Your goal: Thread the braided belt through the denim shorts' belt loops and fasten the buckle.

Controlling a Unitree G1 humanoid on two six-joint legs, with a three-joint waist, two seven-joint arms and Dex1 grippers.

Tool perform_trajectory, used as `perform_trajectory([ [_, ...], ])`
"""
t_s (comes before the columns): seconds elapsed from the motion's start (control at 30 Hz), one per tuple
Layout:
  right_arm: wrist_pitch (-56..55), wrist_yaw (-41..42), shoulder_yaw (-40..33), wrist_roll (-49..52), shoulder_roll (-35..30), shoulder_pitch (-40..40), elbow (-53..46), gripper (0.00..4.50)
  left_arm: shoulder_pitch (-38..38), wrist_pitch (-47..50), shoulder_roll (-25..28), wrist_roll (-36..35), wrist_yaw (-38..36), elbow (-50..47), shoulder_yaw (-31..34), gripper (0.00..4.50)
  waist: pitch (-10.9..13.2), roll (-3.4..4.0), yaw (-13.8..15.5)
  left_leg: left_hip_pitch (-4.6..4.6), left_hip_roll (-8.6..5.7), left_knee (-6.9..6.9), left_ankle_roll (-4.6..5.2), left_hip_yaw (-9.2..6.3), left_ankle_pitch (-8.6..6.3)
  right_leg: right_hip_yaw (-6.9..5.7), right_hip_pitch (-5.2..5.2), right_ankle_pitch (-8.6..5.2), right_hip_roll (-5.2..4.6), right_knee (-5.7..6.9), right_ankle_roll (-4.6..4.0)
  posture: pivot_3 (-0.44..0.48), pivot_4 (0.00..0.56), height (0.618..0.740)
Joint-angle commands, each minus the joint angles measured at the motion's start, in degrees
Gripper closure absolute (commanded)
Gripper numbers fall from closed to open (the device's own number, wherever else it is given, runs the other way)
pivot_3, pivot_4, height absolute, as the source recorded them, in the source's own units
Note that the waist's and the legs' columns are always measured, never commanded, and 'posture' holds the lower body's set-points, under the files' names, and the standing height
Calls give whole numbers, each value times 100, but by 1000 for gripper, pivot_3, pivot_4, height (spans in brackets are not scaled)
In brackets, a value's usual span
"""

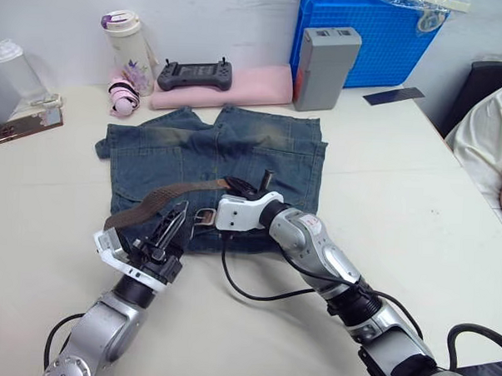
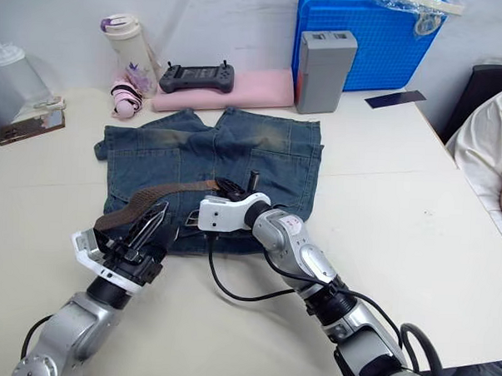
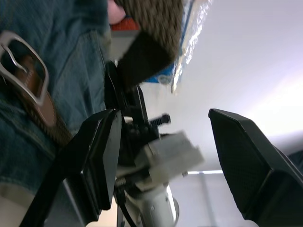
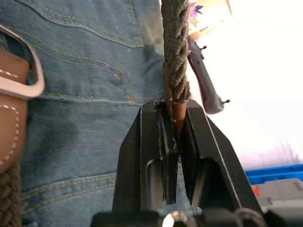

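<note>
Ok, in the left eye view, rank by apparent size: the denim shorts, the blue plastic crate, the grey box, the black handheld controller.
1. Faded blue denim shorts
2. Blue plastic crate, partly cut off by the frame and farther away
3. Grey rectangular box
4. Black handheld controller

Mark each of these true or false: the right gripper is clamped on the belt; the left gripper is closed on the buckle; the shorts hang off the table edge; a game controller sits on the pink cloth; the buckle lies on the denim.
1. The right gripper is clamped on the braided belt. True.
2. The left gripper is closed on the buckle. False: its fingers are spread open and hold nothing.
3. The denim shorts hang off the table edge. False: they lie flat on the tabletop.
4. A game controller sits on the pink cloth. True.
5. The buckle lies on the denim. True.
</note>
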Motion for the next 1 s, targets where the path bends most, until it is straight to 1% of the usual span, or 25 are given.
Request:
perform_trajectory([
  [0.03,-126,-159,-27,-78,35,-61,-193,4500,-85,-200,-217,-68,341,-75,168,1253,0,-1,-1,1,0,0,0,2,0,1,0,0,0,0,0,0,150,676],
  [0.2,-122,-174,-18,-89,69,-55,-188,4500,-217,-153,-355,-68,280,11,329,1253,0,-2,5,1,0,1,0,2,0,1,1,0,0,0,0,0,150,676],
  [0.33,-132,-121,37,-75,103,-19,-251,4500,-357,-172,-608,-68,335,230,455,1253,0,-2,17,1,-1,1,0,2,0,1,2,0,0,-1,0,0,150,676],
  [0.73,-150,-69,40,-62,81,-17,-266,4500,-786,225,-841,-68,53,810,553,1253,1,-4,20,1,-1,1,0,1,0,0,1,0,0,-1,0,0,150,676],
  [0.83,-146,-66,43,-71,79,-10,-265,4500,-834,216,-906,-68,40,847,599,2052,1,-4,16,1,-1,1,-1,0,0,1,1,0,1,-1,0,0,150,676],
  [0.87,-146,-68,46,-73,83,-8,-262,4500,-852,219,-916,-68,40,854,609,2622,1,-4,17,1,-1,0,-1,0,0,0,1,0,1,-2,0,0,150,676],
  [0.97,-156,-63,47,-52,92,-5,-256,4500,-890,262,-895,-68,11,862,622,3857,2,-5,19,1,0,0,-1,0,0,0,1,0,1,-2,0,0,150,676],
  [1.0,-159,-58,45,-39,97,-5,-253,4500,-903,267,-886,-68,-3,862,628,4423,2,-5,19,1,0,0,-1,0,0,0,1,0,1,-2,1,0,150,676],
])
